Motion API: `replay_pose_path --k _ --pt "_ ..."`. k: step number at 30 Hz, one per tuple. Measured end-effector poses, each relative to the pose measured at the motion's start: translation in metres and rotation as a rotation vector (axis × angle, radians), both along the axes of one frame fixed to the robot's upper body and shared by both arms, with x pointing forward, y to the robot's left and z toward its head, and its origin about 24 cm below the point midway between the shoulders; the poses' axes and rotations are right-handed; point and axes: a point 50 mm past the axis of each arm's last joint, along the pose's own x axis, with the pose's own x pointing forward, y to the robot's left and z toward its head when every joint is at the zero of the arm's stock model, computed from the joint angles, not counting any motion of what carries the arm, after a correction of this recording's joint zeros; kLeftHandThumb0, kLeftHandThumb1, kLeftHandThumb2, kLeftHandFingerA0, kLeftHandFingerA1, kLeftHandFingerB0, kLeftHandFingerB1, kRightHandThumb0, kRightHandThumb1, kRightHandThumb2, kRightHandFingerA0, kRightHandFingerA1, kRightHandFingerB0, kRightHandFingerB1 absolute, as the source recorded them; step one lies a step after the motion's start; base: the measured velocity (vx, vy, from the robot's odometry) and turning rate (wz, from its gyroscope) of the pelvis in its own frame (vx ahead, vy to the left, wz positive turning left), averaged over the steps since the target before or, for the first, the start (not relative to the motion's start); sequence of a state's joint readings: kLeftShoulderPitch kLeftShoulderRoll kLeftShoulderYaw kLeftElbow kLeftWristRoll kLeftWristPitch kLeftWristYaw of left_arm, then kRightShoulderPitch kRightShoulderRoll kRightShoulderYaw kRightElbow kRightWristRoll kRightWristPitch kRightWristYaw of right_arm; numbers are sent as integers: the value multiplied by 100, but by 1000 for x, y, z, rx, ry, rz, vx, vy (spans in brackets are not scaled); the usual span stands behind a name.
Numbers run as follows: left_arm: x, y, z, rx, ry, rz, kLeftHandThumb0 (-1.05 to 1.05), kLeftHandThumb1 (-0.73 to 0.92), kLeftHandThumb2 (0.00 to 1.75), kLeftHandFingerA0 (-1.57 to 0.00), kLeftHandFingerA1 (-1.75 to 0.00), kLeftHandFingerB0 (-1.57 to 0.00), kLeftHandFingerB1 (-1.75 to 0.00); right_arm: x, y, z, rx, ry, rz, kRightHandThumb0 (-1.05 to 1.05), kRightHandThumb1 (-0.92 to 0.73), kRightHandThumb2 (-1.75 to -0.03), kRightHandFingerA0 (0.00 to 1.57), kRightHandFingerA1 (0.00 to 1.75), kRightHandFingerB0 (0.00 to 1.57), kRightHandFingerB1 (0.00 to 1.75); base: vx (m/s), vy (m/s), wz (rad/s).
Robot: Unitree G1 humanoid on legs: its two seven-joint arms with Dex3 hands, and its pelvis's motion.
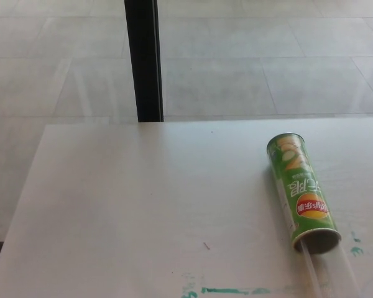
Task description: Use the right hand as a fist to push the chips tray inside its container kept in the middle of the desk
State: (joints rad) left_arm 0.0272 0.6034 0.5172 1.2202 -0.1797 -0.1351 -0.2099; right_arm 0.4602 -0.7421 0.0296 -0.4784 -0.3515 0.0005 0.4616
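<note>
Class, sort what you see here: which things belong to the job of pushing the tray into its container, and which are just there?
Belong to the job:
green chips can, lying on its side
clear tray, sticking out of its open end

Just there:
white desk
green paint marks
black post
tiled floor

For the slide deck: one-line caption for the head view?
Green chips container lying on its side on the white desk, clear tray protruding from its near open end; no robot hand in view.
</note>
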Motion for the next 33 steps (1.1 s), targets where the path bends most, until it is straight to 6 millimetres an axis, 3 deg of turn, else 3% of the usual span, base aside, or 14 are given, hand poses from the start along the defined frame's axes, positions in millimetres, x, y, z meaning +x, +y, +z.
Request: replay_pose_path --k 4,5,6,8,9,14,15,16,17,19,20,22,23,33 --pt "1 0 0 1 -1 -1 -73 92 68 -62 -70 -56 -52 4 1 -1 -24 -49 -28 -105 -35 -104 124 94 75 97 0 0 0" --pt "1 0 0 1 -1 0 -70 72 110 -56 -72 -49 -62 5 1 -1 -29 -58 -30 -105 -36 -106 123 97 75 101 0 0 0" --pt "1 0 0 2 -1 0 -73 92 68 -61 -71 -55 -53 5 1 -1 -36 -68 -33 -105 -36 -106 122 98 74 101 0 0 0" --pt "1 0 0 4 0 2 -74 92 67 -58 -72 -54 -54 8 2 -1 -60 -99 -39 -103 -55 -68 122 98 66 102 0 0 0" --pt "1 0 0 4 0 2 -70 72 110 -56 -73 -50 -63 9 2 -1 -69 -110 -41 -102 -54 -68 123 97 66 100 0 0 0" --pt "0 0 0 5 1 4 -70 72 110 -56 -73 -49 -62 12 3 -3 -109 -150 -54 -105 -58 -69 122 99 61 105 0 0 0" --pt "0 0 0 6 1 4 -74 92 68 -59 -69 -53 -52 14 3 -4 -120 -160 -59 -97 -36 -108 128 109 79 112 0 0 0" --pt "0 0 0 6 1 4 -71 72 109 -56 -72 -50 -62 15 3 -4 -128 -168 -63 -105 -60 -68 122 102 56 108 0 0 0" --pt "0 0 0 6 2 4 -74 92 68 -62 -70 -54 -52 16 3 -5 -137 -180 -66 -99 -38 -109 130 111 76 115 0 0 0" --pt "0 0 0 6 4 4 -73 92 68 -63 -74 -56 -53 19 3 -6 -151 -200 -71 -105 -61 -68 125 100 43 112 0 0 0" --pt "0 0 0 6 6 4 -73 92 68 -61 -72 -55 -52 21 3 -7 -156 -213 -75 -105 -43 -111 127 104 52 106 0 0 0" --pt "0 0 0 8 7 3 -73 92 69 -60 -71 -54 -52 25 3 -9 -167 -235 -85 -105 -42 -111 128 104 48 106 0 0 0" --pt "-1 0 0 10 7 3 -73 92 67 -60 -71 -54 -52 27 3 -11 -174 -249 -92 -105 -62 -70 127 102 31 117 0 0 0" --pt "-1 3 3 43 15 -8 -75 92 68 -61 -70 -55 -53 38 10 -20 -198 -358 -114 -105 -62 -74 121 104 7 131 0 0 0"
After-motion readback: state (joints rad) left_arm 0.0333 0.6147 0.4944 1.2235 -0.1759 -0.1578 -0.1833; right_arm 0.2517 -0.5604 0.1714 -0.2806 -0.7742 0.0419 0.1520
